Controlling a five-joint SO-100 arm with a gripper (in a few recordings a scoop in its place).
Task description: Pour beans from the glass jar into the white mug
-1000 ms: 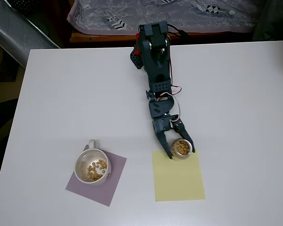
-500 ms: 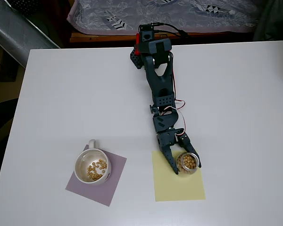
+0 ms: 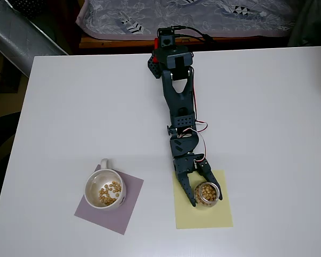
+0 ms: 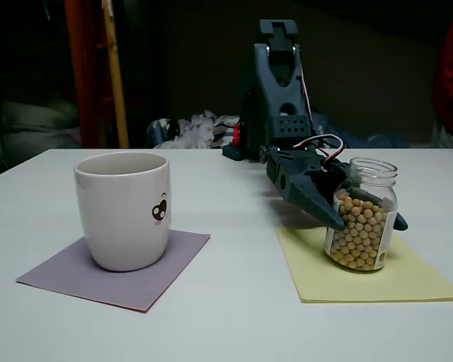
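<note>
Pincer [image 3: 203, 195] clamps the bean-filled glass jar [image 4: 361, 215]; white mug [image 3: 104, 189] holds some beans [image 3: 109, 193].

mug handle: hidden behind the white mug [image 4: 124, 208] in the fixed view
far finger: mostly hidden behind the glass jar [image 4: 360, 216]

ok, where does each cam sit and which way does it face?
Overhead view: above the table, looking straight down; shows the whole arm from base to gripper, jaws either side of the jar.
Fixed view: low at the table's front edge, facing the arm's base; shows the arm head-on, the gripper at the jar.
Both share the mug on its purple mat, the jar of beans on the yellow sheet.
</note>
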